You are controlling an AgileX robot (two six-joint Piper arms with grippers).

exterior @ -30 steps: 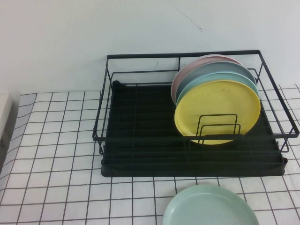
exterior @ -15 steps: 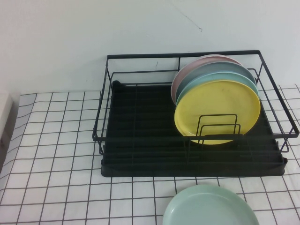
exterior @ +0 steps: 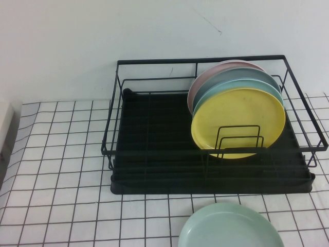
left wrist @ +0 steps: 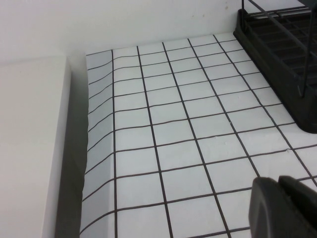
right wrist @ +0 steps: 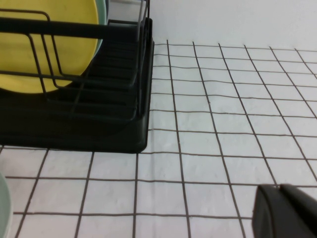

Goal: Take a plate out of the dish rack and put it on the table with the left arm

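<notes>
The pale mint-green plate (exterior: 231,229) lies flat on the gridded table (exterior: 61,170), in front of the black dish rack (exterior: 154,175). Its edge also shows in the right wrist view (right wrist: 3,208). No arm shows in the high view. In the left wrist view my left gripper (left wrist: 278,179) is shut and empty, low over the table to the left of the rack (left wrist: 282,54). In the right wrist view my right gripper (right wrist: 279,187) is shut and empty, low over the table beside the rack's corner (right wrist: 99,134).
A yellow plate (exterior: 239,121), a turquoise plate (exterior: 226,87) and a pink plate (exterior: 203,80) stand upright in the rack's right half. A white block (left wrist: 29,148) borders the table's left edge. A white wall stands behind.
</notes>
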